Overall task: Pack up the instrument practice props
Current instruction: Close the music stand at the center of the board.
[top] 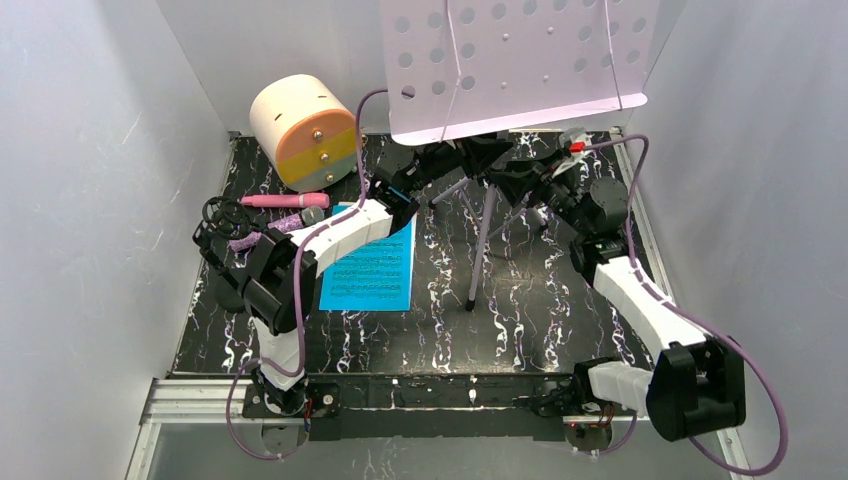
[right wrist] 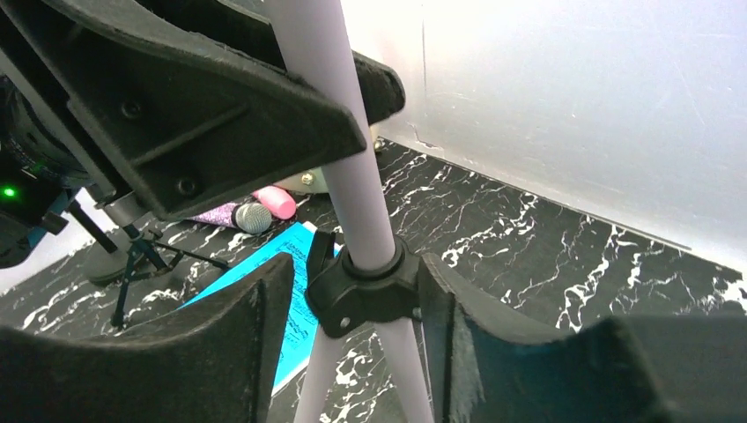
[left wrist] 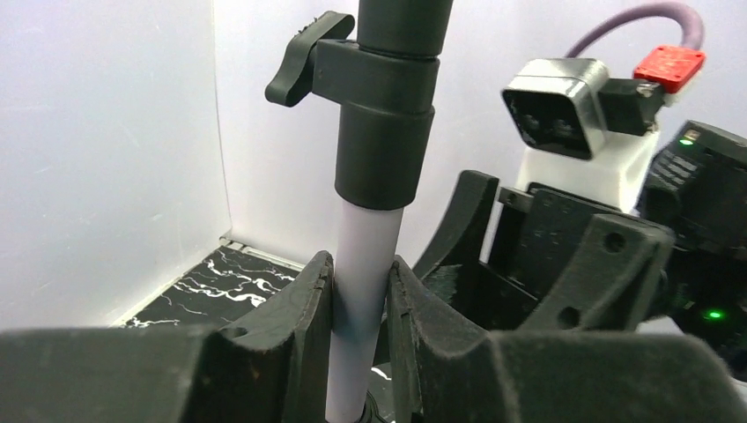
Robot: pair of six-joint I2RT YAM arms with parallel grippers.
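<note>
The lilac perforated music rack point(top: 510, 60) stands upright on its tripod legs point(top: 480, 250) at the back of the mat. My left gripper point(left wrist: 361, 282) is shut on its lilac pole point(left wrist: 366, 256), just under the black collar clamp point(left wrist: 383, 132). Lower down, my right gripper point(right wrist: 352, 300) is open, its fingers either side of the black leg hub point(right wrist: 366, 286), with a gap on the left. A pink toy microphone point(top: 285, 201), a purple silver-headed microphone point(top: 280, 224) and thin black mic tripods point(top: 225, 215) lie at the left. The blue sheet-music page point(top: 370, 270) lies flat beside the left arm.
A cream cylinder box point(top: 303, 130) with an orange-grey face lies at the back left. White walls close in the black marbled mat point(top: 560, 320) on the left, back and right. The rack's desk overhangs only the left gripper in the top view.
</note>
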